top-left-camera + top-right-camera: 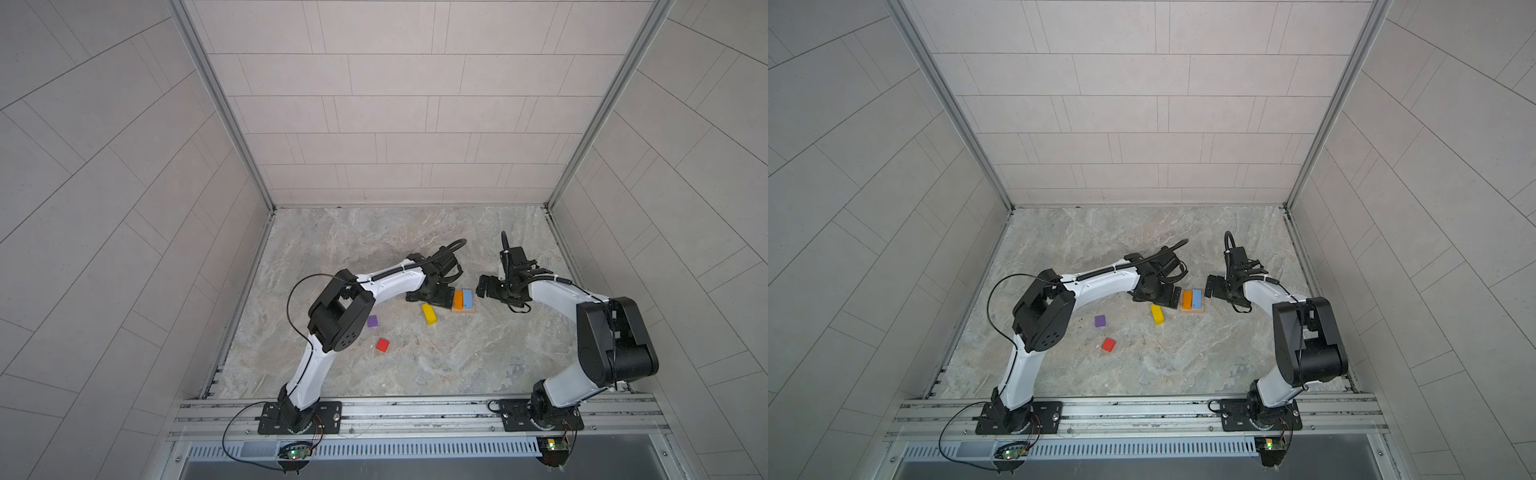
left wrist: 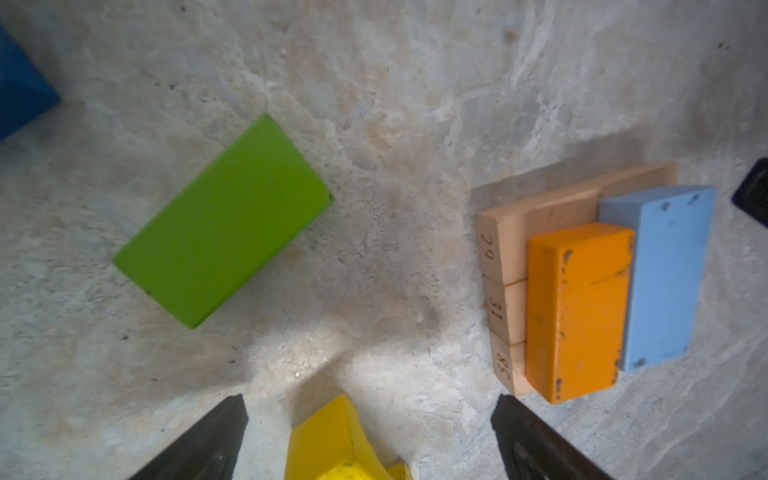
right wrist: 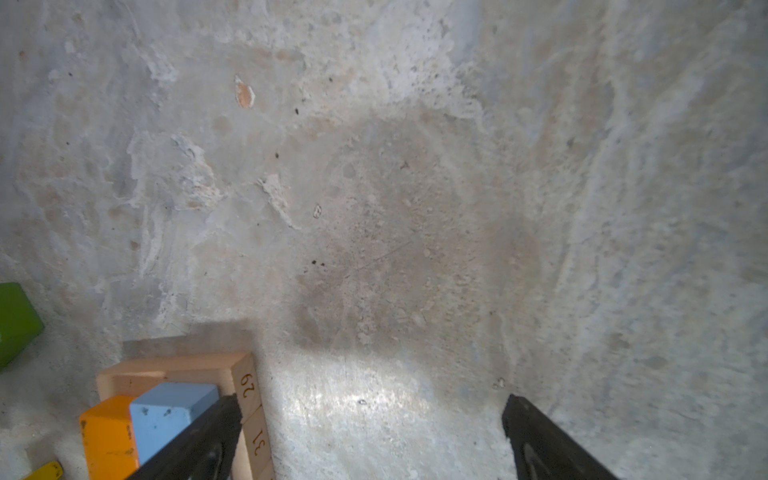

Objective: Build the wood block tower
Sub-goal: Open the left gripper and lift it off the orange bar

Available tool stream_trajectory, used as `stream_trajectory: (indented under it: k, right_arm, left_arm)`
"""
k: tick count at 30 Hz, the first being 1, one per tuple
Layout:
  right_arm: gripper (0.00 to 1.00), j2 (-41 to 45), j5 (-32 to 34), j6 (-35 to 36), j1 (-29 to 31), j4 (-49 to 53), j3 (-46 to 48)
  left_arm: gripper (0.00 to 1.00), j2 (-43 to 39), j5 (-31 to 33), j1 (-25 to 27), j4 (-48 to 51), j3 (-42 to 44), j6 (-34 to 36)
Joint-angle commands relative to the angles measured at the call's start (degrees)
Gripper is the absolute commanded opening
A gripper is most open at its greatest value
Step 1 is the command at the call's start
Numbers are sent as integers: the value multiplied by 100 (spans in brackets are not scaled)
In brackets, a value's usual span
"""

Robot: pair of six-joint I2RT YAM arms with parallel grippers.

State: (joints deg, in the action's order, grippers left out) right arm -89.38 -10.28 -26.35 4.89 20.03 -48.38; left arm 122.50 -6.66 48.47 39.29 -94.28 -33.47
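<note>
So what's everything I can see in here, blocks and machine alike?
table: one, grey marbled
tan bars: three, plain wood, side by side on the table
orange bar: one, orange, on the tan bars
light-blue bar: one, light blue, beside the orange bar
yellow bar: one, yellow, on the table near the tan bars
green bar: one, green, flat on the table
dark-blue block: one, dark blue, mostly out of frame
purple cube: one, purple, alone on the table
red cube: one, red, alone on the table
left end effector: one, black, open, left of the tan bars
right end effector: one, black, open, right of the tan bars
</note>
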Motion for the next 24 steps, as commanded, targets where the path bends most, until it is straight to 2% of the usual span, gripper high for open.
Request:
stream_trajectory:
  k: [1,24]
  right_arm:
    - [100,-69,-6,-38,43,-51,-107]
    - [100,-167,-131,7,126,-166,-123]
  left_arm:
    - [100,140,-16,57,-27,-161,-90]
    - [100,286,-51,145,-48,-293,-168]
